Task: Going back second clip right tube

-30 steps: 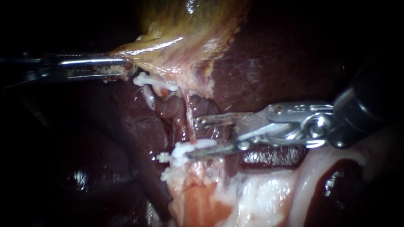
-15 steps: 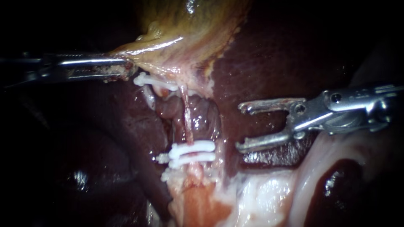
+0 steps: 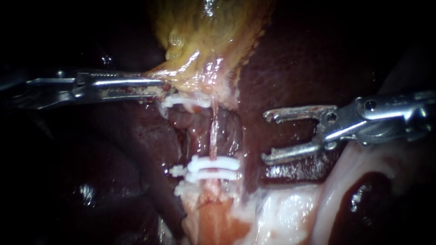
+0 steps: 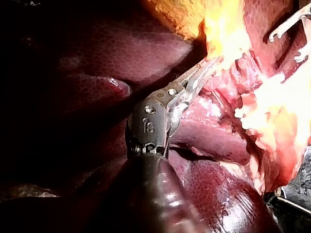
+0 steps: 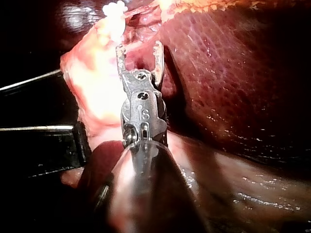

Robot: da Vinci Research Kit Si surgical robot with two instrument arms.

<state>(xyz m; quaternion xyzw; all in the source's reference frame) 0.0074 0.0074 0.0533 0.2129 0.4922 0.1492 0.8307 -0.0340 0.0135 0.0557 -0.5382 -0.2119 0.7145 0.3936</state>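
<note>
- In the endoscope view, our left instrument (image 3: 159,85) reaches in level, its jaws closed on the yellow edge of the gallbladder (image 3: 213,36).
- Our right instrument (image 3: 265,137) lies over the dark liver (image 3: 309,59). Its jaws stand wide apart with nothing between them, well clear of the clips.
- A thin pale tube (image 3: 212,134) runs down from the gallbladder's edge.
- A white clip (image 3: 213,163) crosses the tube low down, and a second white clip (image 3: 211,176) sits just beneath it, nearly touching.
- A further clip (image 3: 186,100) lies across the tissue just under the left instrument's tip.
- Pale fatty tissue (image 3: 290,213) spreads below the right instrument.
- In the left wrist view, the left instrument (image 4: 213,62) has its jaws pinched on bright yellow gallbladder tissue (image 4: 218,29), with liver (image 4: 116,53) beside the shaft.
- The right instrument (image 4: 286,46) shows ahead and to one side, jaws spread. We cannot make out the clips here for the glare.
- In the right wrist view, the right instrument (image 5: 138,48) holds its jaws wide and empty.
- White clip ends (image 5: 114,8) show ahead of them, apart from both tips. Liver (image 5: 233,73) lies on one side and pale tissue (image 5: 92,92) on the other.
</note>
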